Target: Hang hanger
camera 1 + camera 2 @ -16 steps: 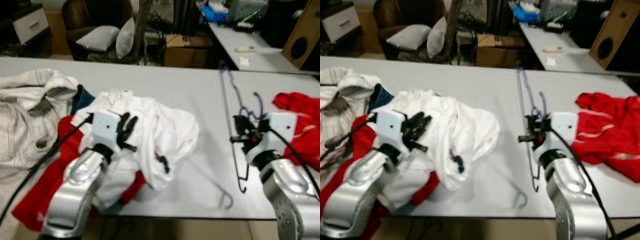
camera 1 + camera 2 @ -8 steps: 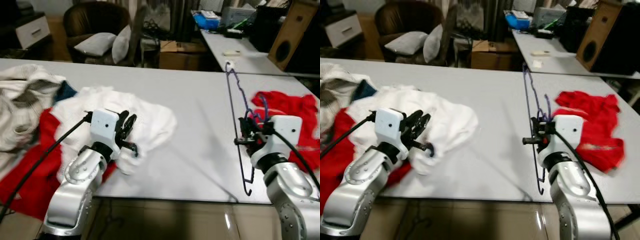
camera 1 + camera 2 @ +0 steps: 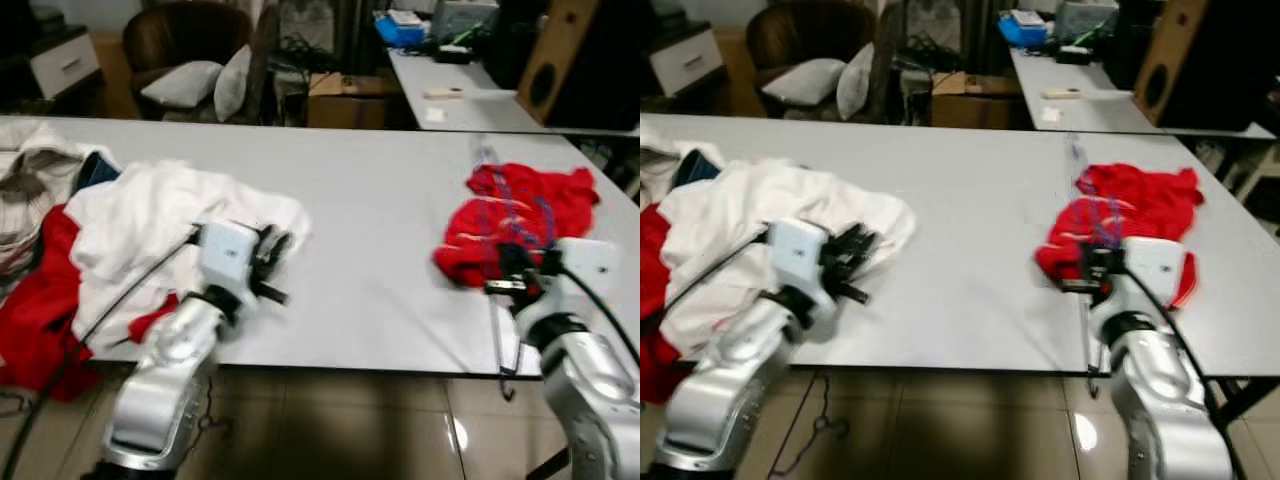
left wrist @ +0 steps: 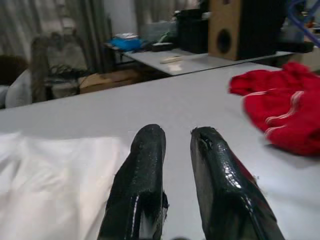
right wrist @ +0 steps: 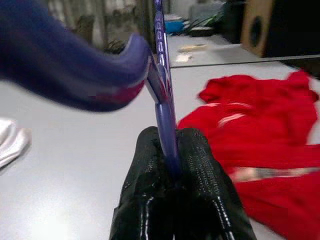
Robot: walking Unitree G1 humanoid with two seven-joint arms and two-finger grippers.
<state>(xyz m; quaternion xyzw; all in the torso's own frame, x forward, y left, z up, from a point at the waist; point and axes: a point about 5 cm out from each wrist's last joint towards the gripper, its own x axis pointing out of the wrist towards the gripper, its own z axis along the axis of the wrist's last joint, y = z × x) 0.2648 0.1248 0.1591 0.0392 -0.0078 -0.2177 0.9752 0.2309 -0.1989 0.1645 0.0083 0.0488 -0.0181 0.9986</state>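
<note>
Right gripper (image 5: pixel 170 165) fingers pinch thin purple wire hanger (image 5: pixel 161 75) over crumpled red cloth (image 3: pixel 1130 215), counter (image 3: pixel 970 220) near edge. Left gripper (image 4: pixel 175 165) fingers slightly spread, beside rumpled white cloth (image 3: pixel 160 215).

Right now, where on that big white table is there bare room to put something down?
The white table lies bare between the crumpled white garment and the red garment, back to its far edge. Its left end is crowded with heaped clothes; the right gripper holds a blue hanger over the red garment.
</note>
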